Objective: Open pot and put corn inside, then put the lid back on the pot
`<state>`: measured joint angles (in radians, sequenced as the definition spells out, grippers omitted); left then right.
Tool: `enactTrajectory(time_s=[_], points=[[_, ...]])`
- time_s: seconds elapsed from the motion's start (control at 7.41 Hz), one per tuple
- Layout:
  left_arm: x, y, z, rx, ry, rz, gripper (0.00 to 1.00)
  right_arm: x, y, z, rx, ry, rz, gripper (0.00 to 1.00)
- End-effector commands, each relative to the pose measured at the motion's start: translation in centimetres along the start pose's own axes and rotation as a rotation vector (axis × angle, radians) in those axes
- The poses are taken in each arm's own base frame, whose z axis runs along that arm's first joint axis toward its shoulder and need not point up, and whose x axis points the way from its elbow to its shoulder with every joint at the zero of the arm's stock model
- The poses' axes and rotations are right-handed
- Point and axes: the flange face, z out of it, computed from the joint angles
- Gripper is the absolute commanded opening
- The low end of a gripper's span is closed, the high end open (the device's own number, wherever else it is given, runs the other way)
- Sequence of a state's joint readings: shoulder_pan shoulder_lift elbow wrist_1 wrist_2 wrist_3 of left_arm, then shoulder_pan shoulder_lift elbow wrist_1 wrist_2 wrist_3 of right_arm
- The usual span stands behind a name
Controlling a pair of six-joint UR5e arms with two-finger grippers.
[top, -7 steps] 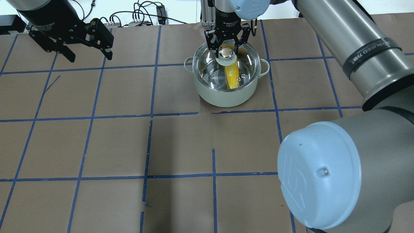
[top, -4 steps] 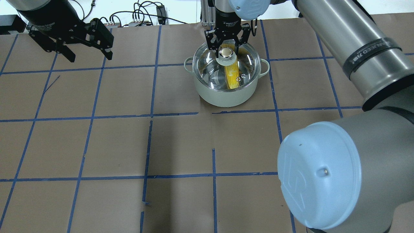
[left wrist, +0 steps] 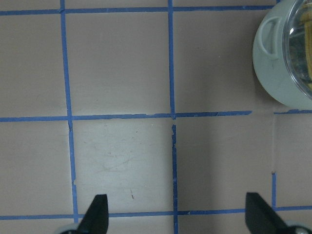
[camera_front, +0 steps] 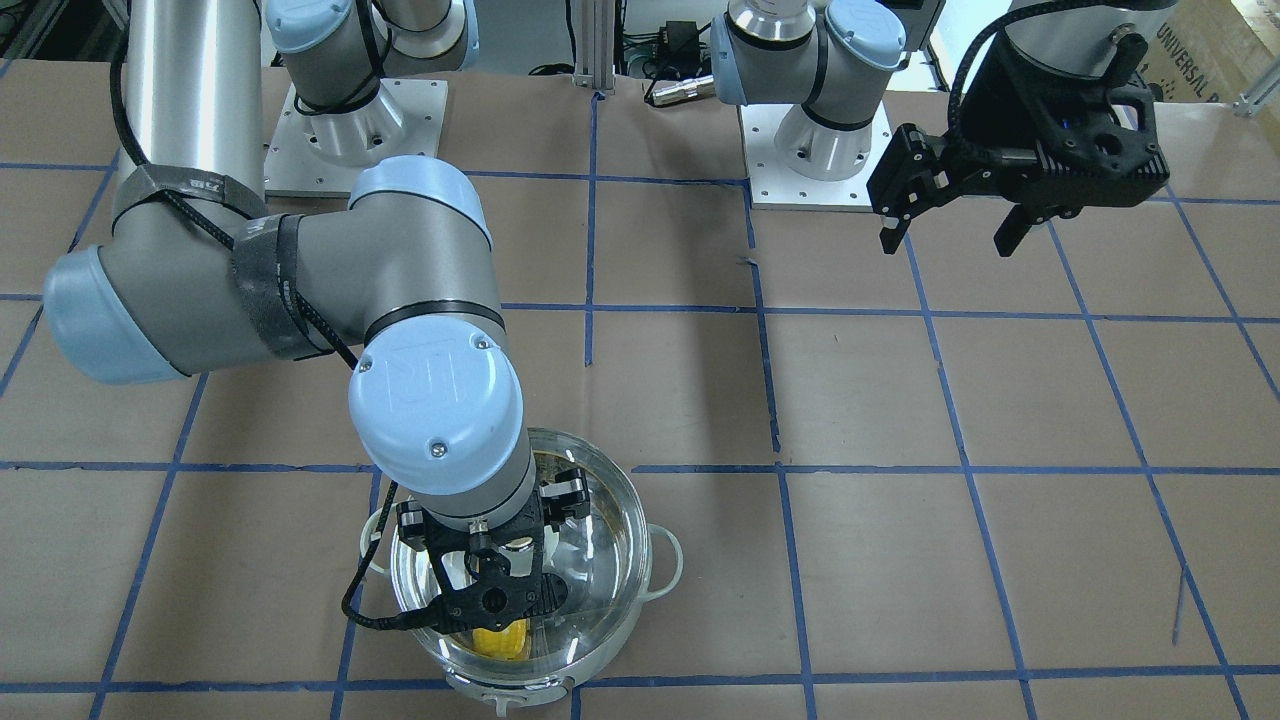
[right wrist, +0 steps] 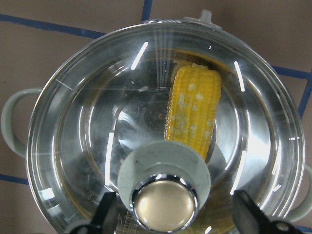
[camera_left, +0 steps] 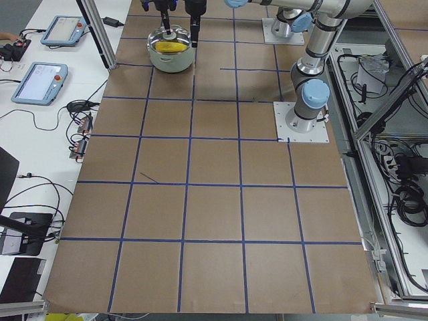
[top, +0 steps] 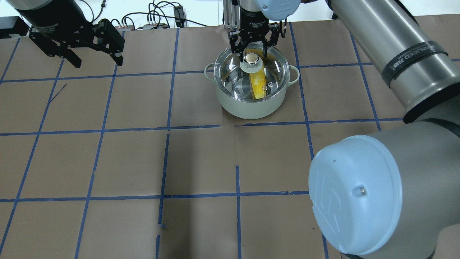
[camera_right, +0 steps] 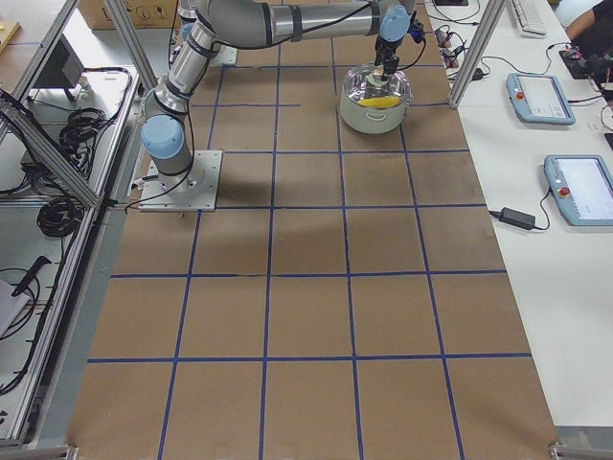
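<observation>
The pot [top: 251,104] stands on the brown-papered desk [top: 201,162], which is marked into squares with blue tape. It sits at the side of the desk away from the robot's bases, just beside one of the tape crossings. Its two pale loop handles [top: 209,71] stick out to either side. The glass lid [top: 235,79] is on the pot and looks seated all round the rim, though with the glare on the dome I would not swear to it. Through the glass the corn [top: 258,84] lies inside on the bottom of the pot. One end is hidden beneath the knob [right wrist: 165,204], and the blunt end points away from the robot's bases.

The right pincer [top: 253,53] hangs straight down over the middle of the pot, directly above the knob. Its fingers are spread apart, one on each side of the knob, and neither touches it. In the right wrist view both black tips sit just outside the knob's grey collar.

The left pincer [top: 97,61] is well away from the pot, off toward the robot's left, above bare paper. Its fingers are also spread wide and hold nothing. Its wrist view takes in one handle and a slice of the pot's wall at the upper corner.
</observation>
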<state>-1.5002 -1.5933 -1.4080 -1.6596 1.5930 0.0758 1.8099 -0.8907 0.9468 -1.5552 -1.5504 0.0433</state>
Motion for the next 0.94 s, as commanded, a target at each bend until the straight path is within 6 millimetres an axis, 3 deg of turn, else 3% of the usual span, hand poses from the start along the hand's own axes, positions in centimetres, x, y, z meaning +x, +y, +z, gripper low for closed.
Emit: enactTrajectory(time_s=[0.0, 0.13, 0.27, 0.54, 0.81], points=[[-0.3, 0.2, 0.1, -0.02, -0.03, -0.005, 1.0, 0.2, 0.5, -0.4, -0.008, 0.001, 0.004, 0.99], [-0.2, 0.3, 0.6, -0.027, -0.025, -0.006, 1.0, 0.2, 0.8, -1.1, 0.0, -0.001, 0.012, 0.97], [-0.2, 0.1, 0.9, -0.03, -0.023, -0.006, 1.0, 0.3, 1.9, -3.1, 0.016, -0.002, 0.011, 0.97], [-0.2, -0.1, 1.1, -0.033, -0.022, -0.021, 1.0, 1.5, 7.3, -8.8, -0.002, 0.001, 0.022, 0.92], [-0.2, -0.1, 1.2, -0.034, -0.022, -0.036, 1.0, 5.5, 12.9, -10.9, 0.001, -0.004, 0.079, 0.92]])
